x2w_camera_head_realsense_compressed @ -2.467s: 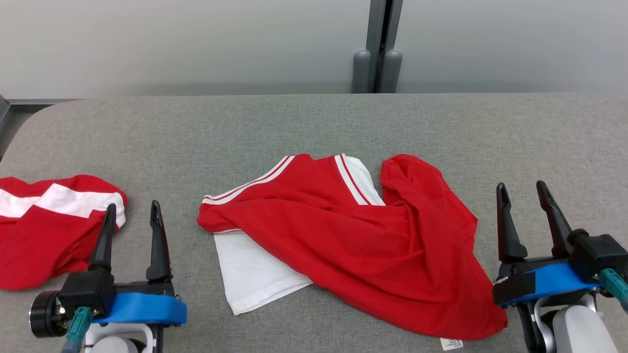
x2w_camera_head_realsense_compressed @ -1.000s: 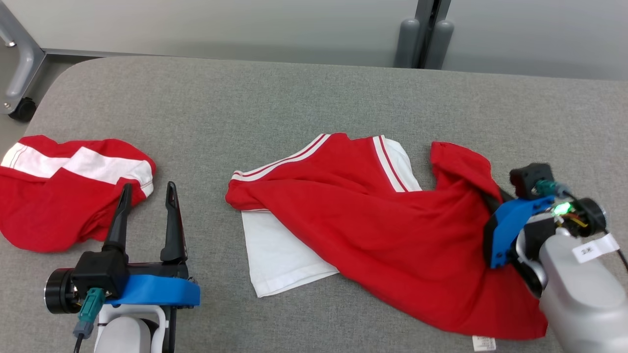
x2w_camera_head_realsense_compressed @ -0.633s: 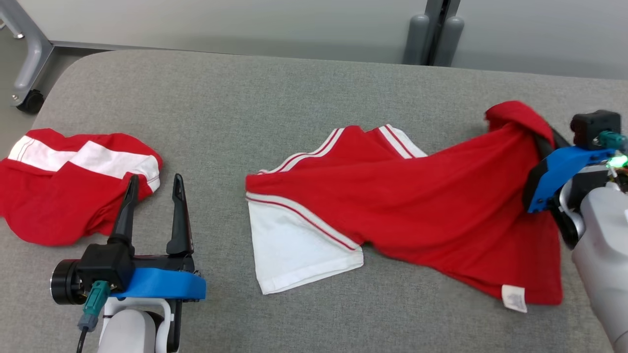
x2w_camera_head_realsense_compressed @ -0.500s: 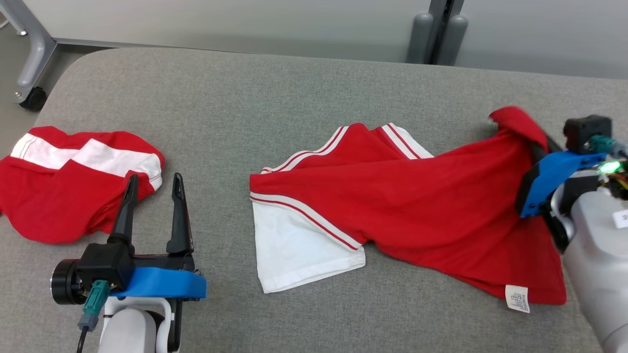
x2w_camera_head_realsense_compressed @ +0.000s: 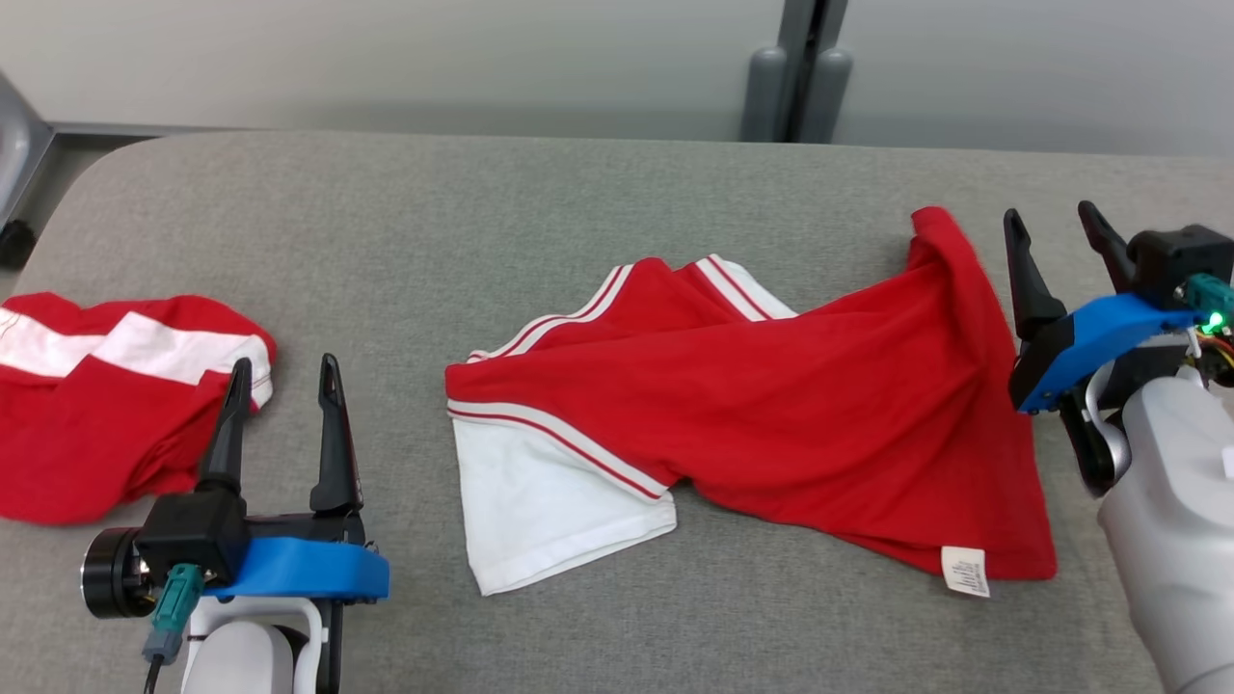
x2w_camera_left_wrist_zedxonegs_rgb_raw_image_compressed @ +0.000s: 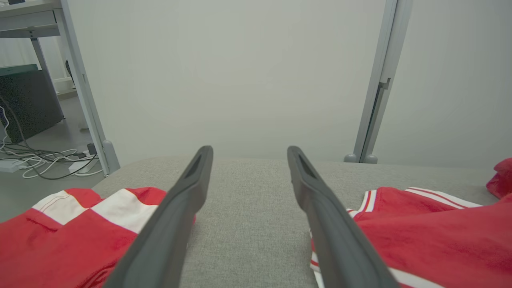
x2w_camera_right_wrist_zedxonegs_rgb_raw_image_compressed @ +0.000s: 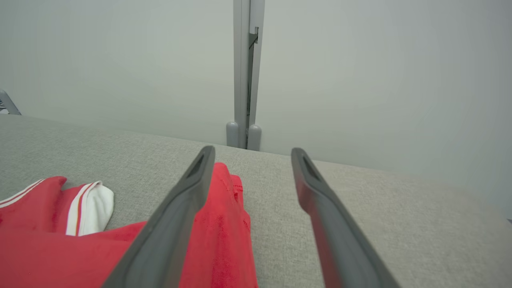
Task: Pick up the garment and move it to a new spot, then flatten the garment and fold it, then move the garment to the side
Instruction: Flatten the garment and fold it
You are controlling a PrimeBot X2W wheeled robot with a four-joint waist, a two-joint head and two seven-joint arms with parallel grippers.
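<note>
And it lets go! The right gripper [x2w_camera_head_realsense_compressed: 1048, 214], clamped on the garment's [x2w_camera_head_realsense_compressed: 771, 405] far right corner a moment ago, now has its jaws spread wide and holds nothing. The cloth it dragged rightward settles back, leaving a raised red ridge [x2w_camera_head_realsense_compressed: 940, 251] just beside that gripper. In the right wrist view the ridge lies along one finger, not pinched.

The left gripper [x2w_camera_head_realsense_compressed: 285, 361] hovers with jaws wide as well, empty, between the garment and another red garment [x2w_camera_head_realsense_compressed: 96, 414] at the left end of the desk [x2w_camera_head_realsense_compressed: 482, 212].

So the move to a new spot looks done and flattening comes next. There's work there: creases run through the body and the white sleeve [x2w_camera_head_realsense_compressed: 549, 501] sits partly tucked under.

The garment lies from mid-desk to the right. Its long axis runs left to right, climbing toward the far right. The striped sleeve end points left; the hem with its label [x2w_camera_head_realsense_compressed: 965, 571] sits at the right.
</note>
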